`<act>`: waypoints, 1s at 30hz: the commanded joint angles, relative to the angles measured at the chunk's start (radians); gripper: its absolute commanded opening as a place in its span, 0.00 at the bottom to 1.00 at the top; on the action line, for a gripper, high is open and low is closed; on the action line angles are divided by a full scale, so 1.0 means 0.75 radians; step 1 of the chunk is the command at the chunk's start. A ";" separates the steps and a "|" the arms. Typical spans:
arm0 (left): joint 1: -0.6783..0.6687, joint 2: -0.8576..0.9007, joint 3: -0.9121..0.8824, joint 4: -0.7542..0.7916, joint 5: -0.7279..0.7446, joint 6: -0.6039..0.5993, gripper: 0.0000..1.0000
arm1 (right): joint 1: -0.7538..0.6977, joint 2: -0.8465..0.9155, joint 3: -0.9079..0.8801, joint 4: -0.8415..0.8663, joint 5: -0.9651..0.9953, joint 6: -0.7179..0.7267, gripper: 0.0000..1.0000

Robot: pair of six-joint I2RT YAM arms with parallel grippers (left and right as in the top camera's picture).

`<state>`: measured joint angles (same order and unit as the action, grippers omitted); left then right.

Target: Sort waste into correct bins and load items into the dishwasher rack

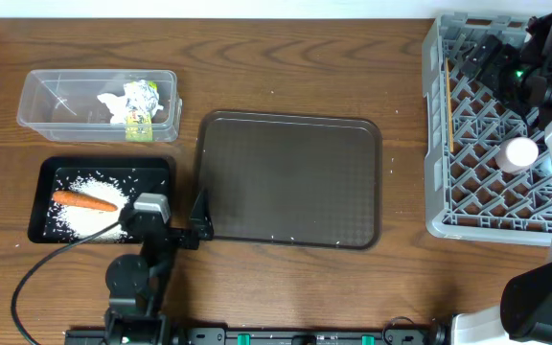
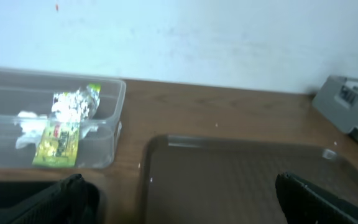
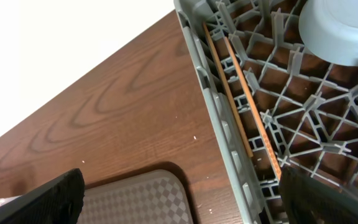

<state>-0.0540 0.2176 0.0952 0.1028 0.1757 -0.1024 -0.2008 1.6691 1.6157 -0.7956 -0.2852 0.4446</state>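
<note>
The clear tub [image 1: 41,101] at the back left holds a crumpled white tissue [image 1: 115,105] and the yellow-green wrapper [image 1: 140,107]; both also show in the left wrist view, wrapper [image 2: 58,140] in tub [image 2: 107,118]. In front of it, the black tray [image 1: 46,172] holds white rice [image 1: 89,216] and an orange carrot [image 1: 84,200]. My left gripper [image 1: 201,216] [image 2: 185,202] stands open over the brown tray's left edge. The grey dishwasher rack [image 1: 434,125] holds wooden chopsticks [image 3: 241,93] along its left wall and a light blue bowl [image 3: 340,31]. My right gripper [image 3: 185,205] is open beside that wall.
A large dark brown serving tray [image 1: 290,177] lies in the middle of the wooden table, with nothing on it. A small white round cup-like shape [image 1: 518,153] sits in the rack beneath my right arm [image 1: 535,67]. A black cable [image 1: 36,268] loops at the front left.
</note>
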 commanded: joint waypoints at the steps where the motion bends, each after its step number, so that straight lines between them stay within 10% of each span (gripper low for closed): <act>1: 0.007 -0.065 -0.068 0.056 -0.017 0.022 1.00 | -0.007 0.009 0.007 -0.003 -0.009 0.015 0.99; 30: 0.058 -0.286 -0.122 -0.221 -0.111 0.022 1.00 | -0.007 0.009 0.007 -0.003 -0.009 0.015 0.99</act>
<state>-0.0147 0.0109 0.0154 -0.0208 0.0933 -0.0998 -0.2008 1.6691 1.6157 -0.7959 -0.2848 0.4446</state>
